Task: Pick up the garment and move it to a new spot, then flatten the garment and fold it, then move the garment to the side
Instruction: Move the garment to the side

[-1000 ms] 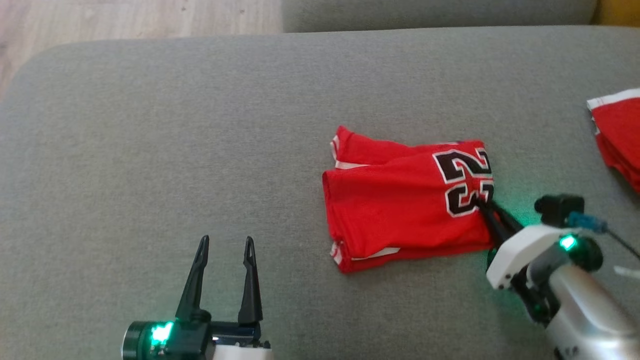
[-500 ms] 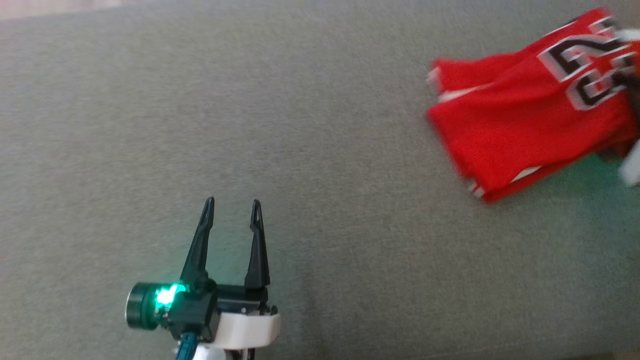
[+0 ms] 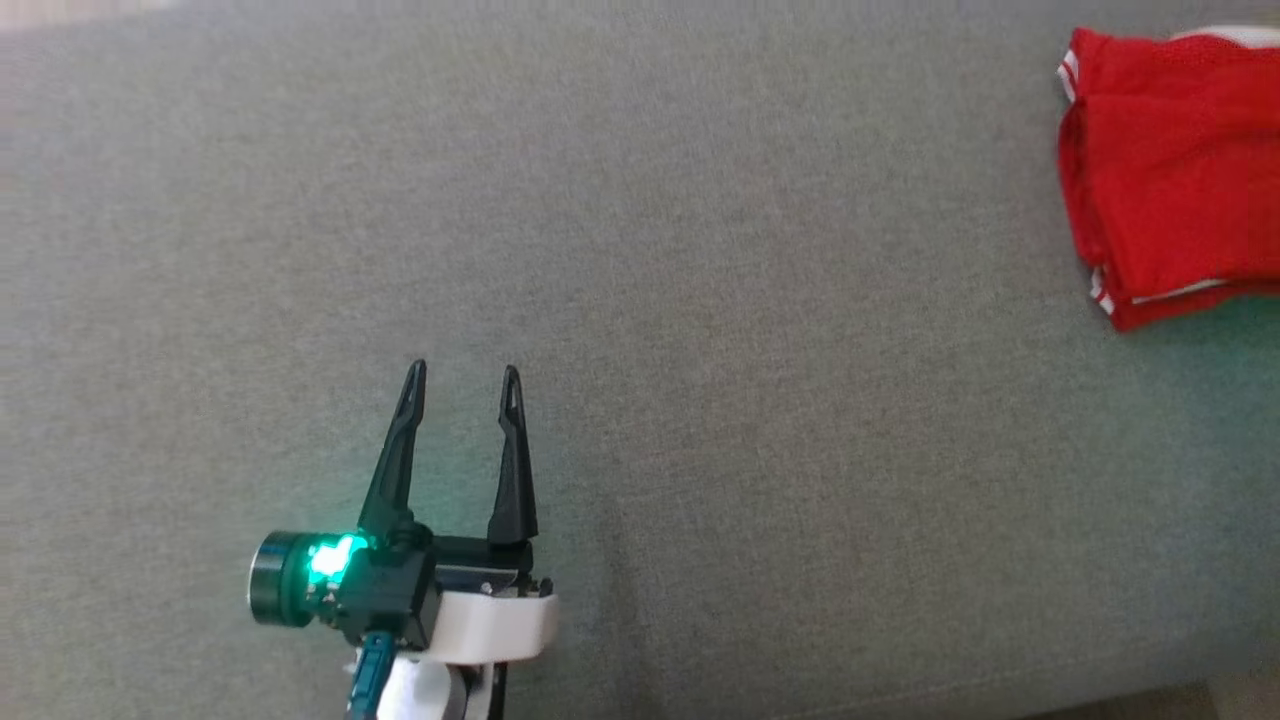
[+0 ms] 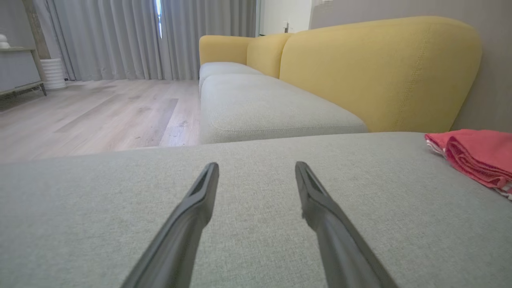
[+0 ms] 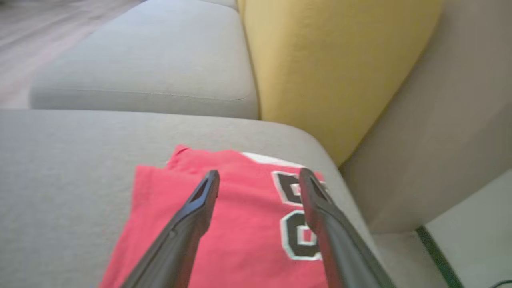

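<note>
The folded red garment (image 3: 1170, 170) with white trim lies on the grey couch seat (image 3: 700, 250) at the far upper right of the head view. In the right wrist view its black number shows, and my right gripper (image 5: 259, 172) hovers just over the garment (image 5: 240, 224), open with nothing between its fingers. My left gripper (image 3: 464, 368) stands open and empty at the lower left, well away from the cloth. From the left wrist, the left gripper (image 4: 257, 165) points across bare cushion, with the garment (image 4: 476, 154) off to the right.
A yellow backrest (image 4: 380, 68) rises behind the seat, close to the garment's far side (image 5: 320, 60). A second grey seat cushion (image 4: 260, 108) continues beyond. Wooden floor (image 4: 100, 108) and curtains lie to the left. The seat's rounded corner drops off just right of the garment.
The right gripper, shut on the garment's edge a second ago, has carried it rightward and let go, and now stands open. The head camera has shifted. The left gripper moved a little and stayed open.
</note>
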Robot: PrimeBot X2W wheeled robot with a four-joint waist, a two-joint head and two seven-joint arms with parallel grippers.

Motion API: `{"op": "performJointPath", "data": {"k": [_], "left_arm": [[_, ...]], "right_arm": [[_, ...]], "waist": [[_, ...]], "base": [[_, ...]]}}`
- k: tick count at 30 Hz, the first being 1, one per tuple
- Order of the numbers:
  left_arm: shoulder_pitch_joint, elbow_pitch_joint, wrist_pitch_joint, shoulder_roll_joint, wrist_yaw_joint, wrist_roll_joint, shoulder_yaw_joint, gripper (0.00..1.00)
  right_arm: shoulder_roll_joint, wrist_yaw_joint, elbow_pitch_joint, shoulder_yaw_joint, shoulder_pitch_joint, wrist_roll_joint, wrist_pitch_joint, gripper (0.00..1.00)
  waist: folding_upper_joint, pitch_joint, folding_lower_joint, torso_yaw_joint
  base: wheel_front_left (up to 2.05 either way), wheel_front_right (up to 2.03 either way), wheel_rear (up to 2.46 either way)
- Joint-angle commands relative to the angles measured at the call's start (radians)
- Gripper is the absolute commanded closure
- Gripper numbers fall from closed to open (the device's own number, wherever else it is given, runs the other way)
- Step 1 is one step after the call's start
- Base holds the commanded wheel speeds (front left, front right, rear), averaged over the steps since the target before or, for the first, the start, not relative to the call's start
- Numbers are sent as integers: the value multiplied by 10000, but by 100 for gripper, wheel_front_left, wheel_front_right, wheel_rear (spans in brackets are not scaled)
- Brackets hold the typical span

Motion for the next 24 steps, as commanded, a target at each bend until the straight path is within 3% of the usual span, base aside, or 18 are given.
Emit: {"op": "performJointPath", "data": {"k": [1,9,14,17,24], "left_arm": [[9,-279,-51,-68,-70,52,316,0],[700,-159,-51,-68,-335,-52,446,0],[1312,-174,-51,-68,-475,-202,616,0],[1691,-311,-51,-68,-509,-257,806,0],[2464,-303,-51,-59,-385,-60,1327,0]], "right_arm": [[84,65,-396,74,574,-152,-124,0],[2565,65,-1052,744,2573,-1044,-1406,0],[3717,65,-1007,1147,3547,-1573,-2578,0],[4305,65,-1274,934,4117,-2133,-2822,0],[5481,65,-3309,-357,5602,-3668,-2845,0]], "waist": [[0,-350,0,112],[0,-1777,0,739],[0,-2678,0,1197],[0,-3122,0,1366],[0,-3643,0,1443]], "base": [[0,0,0],[0,0,0],[0,0,0],[0,0,0],[0,0,0]]}}
